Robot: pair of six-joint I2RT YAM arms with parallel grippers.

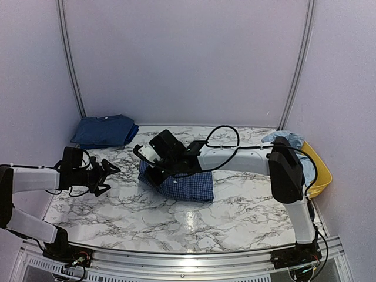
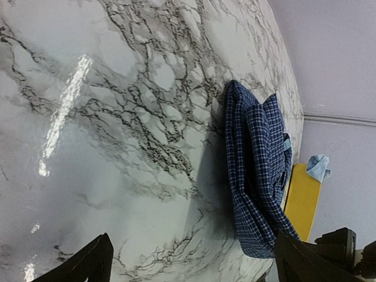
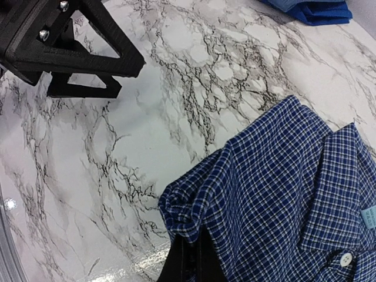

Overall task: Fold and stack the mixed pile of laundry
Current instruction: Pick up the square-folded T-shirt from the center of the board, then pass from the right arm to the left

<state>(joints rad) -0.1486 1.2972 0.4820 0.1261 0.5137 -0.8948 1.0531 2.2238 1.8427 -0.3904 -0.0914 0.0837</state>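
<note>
checked shirt [image 3: 276, 188], right gripper [image 3: 189, 259] pinching its edge

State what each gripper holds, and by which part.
The right gripper pinches the checked shirt at its bunched edge; the open left gripper holds nothing.

Right hand [image 3: 191, 264] cut off at bottom edge (grip unclear); checked shirt [image 3: 282, 200] runs off frame, partly under right arm [image 1: 235, 160].

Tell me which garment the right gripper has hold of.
The checked shirt: the right gripper pinches its edge. The plain blue stack lies apart.
</note>
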